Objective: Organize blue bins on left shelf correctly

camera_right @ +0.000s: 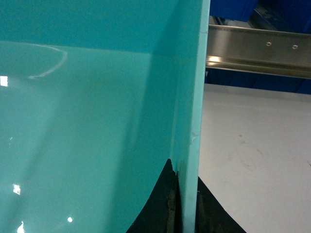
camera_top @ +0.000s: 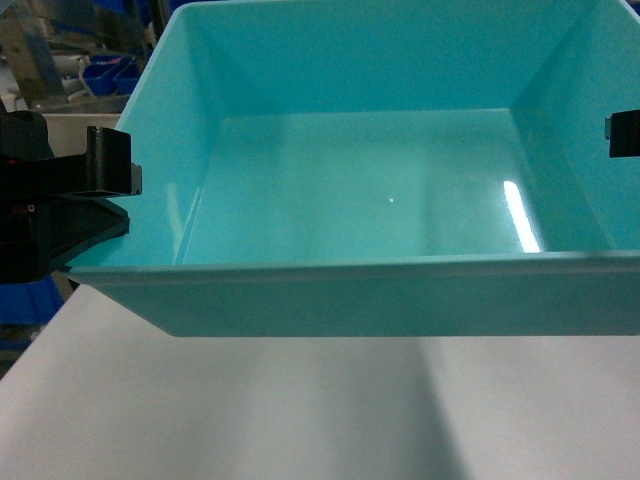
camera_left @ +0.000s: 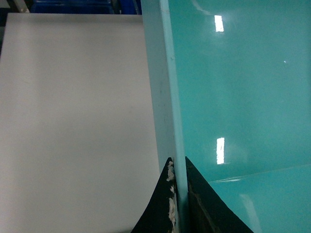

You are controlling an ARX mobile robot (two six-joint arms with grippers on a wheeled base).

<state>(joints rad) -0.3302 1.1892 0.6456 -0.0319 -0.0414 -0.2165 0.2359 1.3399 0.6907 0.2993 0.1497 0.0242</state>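
Turquoise bin, empty, is hanging above the surface, left end effector at nine o'clock and right end effector at three o'clock clamping opposite walls; level, synchronised carrying advisable.

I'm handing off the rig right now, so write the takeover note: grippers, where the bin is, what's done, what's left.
Left gripper: shut on the left wall of the light turquoise plastic bin.
Right gripper: shut on its right wall.
Bin: empty, apparently held clear of the grey-white tabletop.
Done: two-arm pickup.
Left: carry it to the steel shelf; only a shiny steel rail shows, beyond the table in the right wrist view.
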